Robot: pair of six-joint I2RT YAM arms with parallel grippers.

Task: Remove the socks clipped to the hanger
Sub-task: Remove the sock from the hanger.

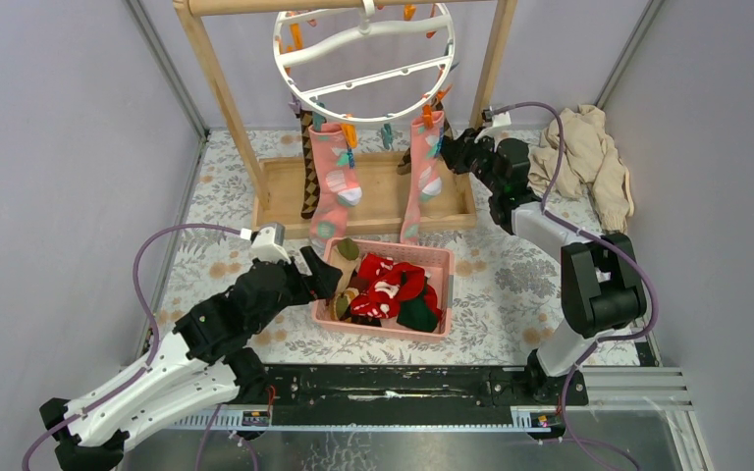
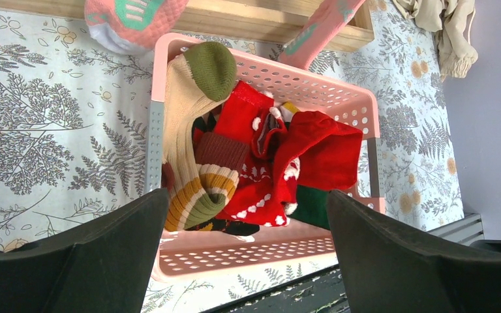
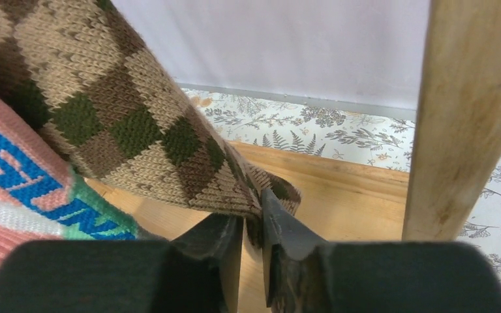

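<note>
- The left gripper [image 1: 326, 278] is parked at the left rim of the pink basket [image 1: 436, 253]. Its fingers [image 2: 104, 254] are spread wide apart with nothing between them.
- The basket already has a pile in it: red socks with white marks [image 1: 385, 285], plus a cream sock with a green toe [image 2: 192, 111] lying along the left wall.
- Above and behind that, the white ring hanger [image 1: 353, 39] hangs from the wooden rack [image 1: 221, 88] and still has socks clipped on. There's a dark argyle sock [image 1: 307, 167] on the left, then two pink socks [image 1: 334, 182] dangling down toward the basket.
- The right gripper [image 1: 447, 149] is up beside the right-hand pink one. In the wrist view its fingers [image 3: 287, 241] are pinched together on the lower edge of a brown argyle sock [image 3: 137, 117], right next to the rack's post.
- Far right, a beige cloth heap [image 1: 589, 157] lies on the table, close to the right arm.
</note>
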